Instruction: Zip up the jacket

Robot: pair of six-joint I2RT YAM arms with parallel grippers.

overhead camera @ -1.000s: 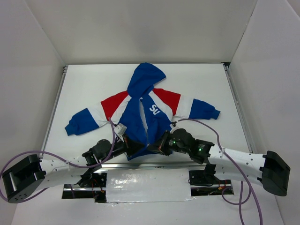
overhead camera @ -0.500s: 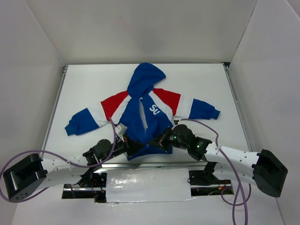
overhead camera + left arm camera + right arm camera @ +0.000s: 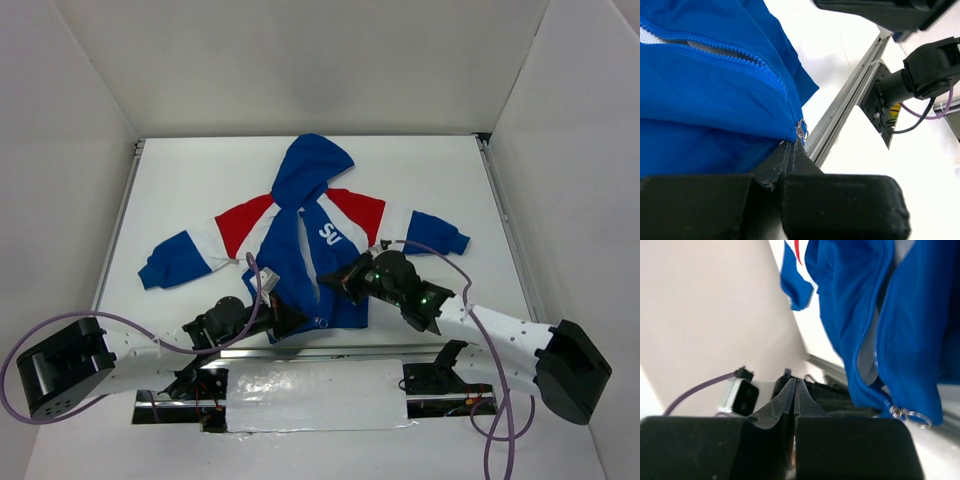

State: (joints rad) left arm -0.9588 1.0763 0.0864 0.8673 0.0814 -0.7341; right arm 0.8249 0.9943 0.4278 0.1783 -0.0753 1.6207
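Note:
The jacket (image 3: pixel 290 262) lies flat on the white table, blue hood at the far end, red and white sleeves spread out, front zipper open. My left gripper (image 3: pixel 299 321) is at the bottom hem. In the left wrist view it (image 3: pixel 792 143) is shut, its tips pinching the blue hem corner (image 3: pixel 715 90) just under the silver zipper pull (image 3: pixel 801 130). My right gripper (image 3: pixel 333 279) hovers over the jacket's right front panel. In the right wrist view it (image 3: pixel 796 383) is shut with nothing between its fingers; the jacket (image 3: pixel 920 340) and zipper pull (image 3: pixel 910 415) sit to its right.
A metal rail (image 3: pixel 300 352) runs along the table's near edge, just below the hem, and a similar rail (image 3: pixel 120 225) lines the left side. White walls enclose the table. Purple cables (image 3: pixel 440 265) loop off both arms. The right arm's base mount (image 3: pixel 890 95) stands past the rail.
My right gripper has risen from the hem toward the chest lettering, staying shut. My left gripper has stayed in place at the hem, and the jacket's lower front now lies flatter.

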